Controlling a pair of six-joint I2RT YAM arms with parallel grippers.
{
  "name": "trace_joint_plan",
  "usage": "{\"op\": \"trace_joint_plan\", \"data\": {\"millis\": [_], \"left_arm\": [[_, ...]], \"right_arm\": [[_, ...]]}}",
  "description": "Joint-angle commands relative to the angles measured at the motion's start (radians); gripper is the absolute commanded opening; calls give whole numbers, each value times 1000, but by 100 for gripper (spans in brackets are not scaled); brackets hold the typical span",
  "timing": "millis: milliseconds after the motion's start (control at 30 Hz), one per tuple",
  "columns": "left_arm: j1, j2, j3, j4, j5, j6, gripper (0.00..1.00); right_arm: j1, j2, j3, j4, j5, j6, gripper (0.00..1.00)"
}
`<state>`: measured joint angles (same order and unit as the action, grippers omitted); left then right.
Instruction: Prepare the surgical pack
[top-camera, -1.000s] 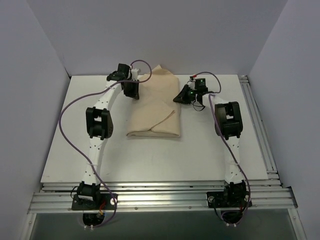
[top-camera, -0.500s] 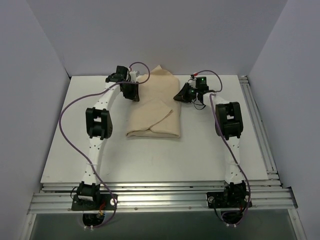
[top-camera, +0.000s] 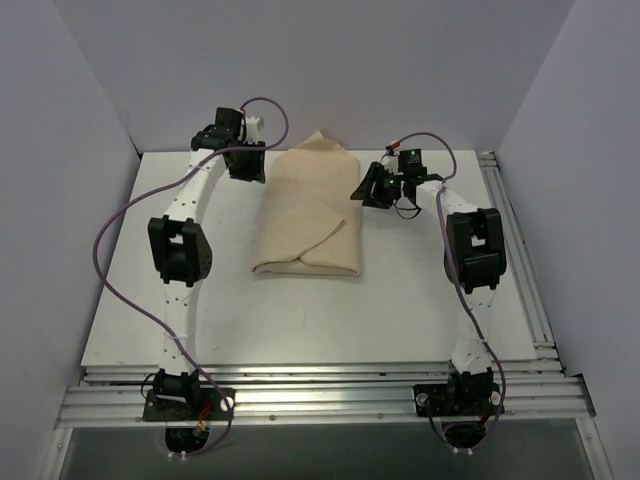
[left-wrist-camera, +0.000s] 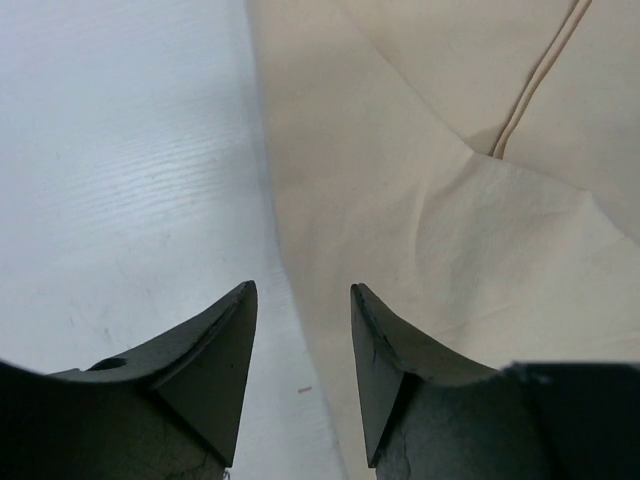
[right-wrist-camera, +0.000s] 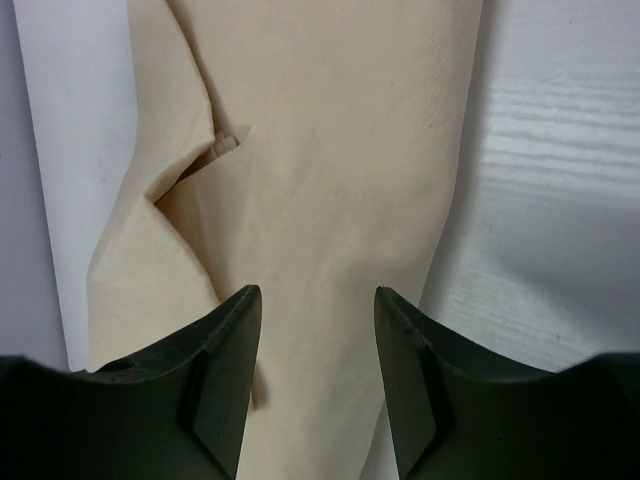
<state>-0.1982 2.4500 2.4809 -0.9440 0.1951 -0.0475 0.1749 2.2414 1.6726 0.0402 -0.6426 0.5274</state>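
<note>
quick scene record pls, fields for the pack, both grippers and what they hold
pack: tan cloth bundle, folded shut, flaps crossing on top
location: on the white table, between the two arms
contents: none visible
left gripper: open, holds nothing, by the bundle's left edge near its far end
right gripper: open, holds nothing, at the bundle's right edge
contact with cloth: cannot tell

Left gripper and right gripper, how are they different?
The left gripper hangs at the edge of the cloth bundle, half over the white table; the right gripper hangs over the cloth bundle. The left gripper is farther back than the right gripper. Both are open and hold nothing.
</note>
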Motion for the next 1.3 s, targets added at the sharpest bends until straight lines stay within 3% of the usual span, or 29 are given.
{"op": "trace_joint_plan", "data": {"millis": [0,300,700,800,833,1067,1267], "left_arm": [[19,-94,-83,-81,-65,-2,52],[6,-195,-327,-59,-40,8,54],[-20,-200,-389,-47,-26,-2,54],[-23,-206,-389,-47,-31,-2,54],[-23,-209,-389,-47,-39,0,54],[-23,-224,-369,-65,-66,8,54],[-23,-223,-367,-72,-71,5,54]], "right_arm": [[37,-130,-40,-111,55,-98,46],[109,-166,-126,-132,84,-104,46],[156,-167,-159,-97,50,-76,37],[161,-170,-168,-95,50,-72,19],[160,-178,-168,-108,78,-70,2],[87,-270,-175,-180,175,-50,0],[98,-287,-151,-269,184,-33,0]]}}
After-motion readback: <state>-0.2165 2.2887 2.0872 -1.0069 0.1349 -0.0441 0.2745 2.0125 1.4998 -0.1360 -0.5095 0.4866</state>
